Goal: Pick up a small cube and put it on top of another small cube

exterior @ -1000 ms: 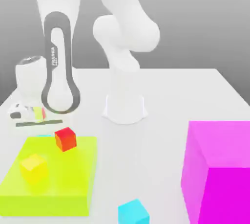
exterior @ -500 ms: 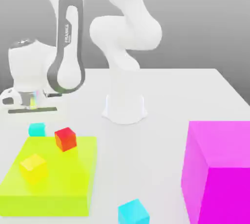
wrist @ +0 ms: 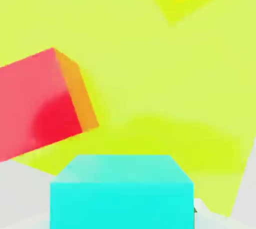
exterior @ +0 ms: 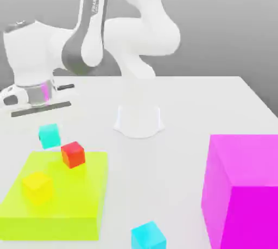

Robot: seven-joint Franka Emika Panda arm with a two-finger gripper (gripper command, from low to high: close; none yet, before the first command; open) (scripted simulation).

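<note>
So, going near to far: closest in the exterior view is the loose cyan cube, on the table, cut off by the picture's bottom. That view also takes in the big magenta block on the table's right side. Over on the left side there's a flat yellow-green slab, with a yellow cube by its left edge and a red cube by its far edge.

Next up, the other cyan cube is in the air, around the slab's far edge as the exterior view has it, pinched in the gripper. The fingers are closed in only as far as the cube's width. From outside they're washed out against the white, but the hand view gives you pale bits of them on both sides of the cube, plus a dark shade patch across the red cube's face. Farther back, the white arm stands on its base, well short of the table's far edge.
</note>
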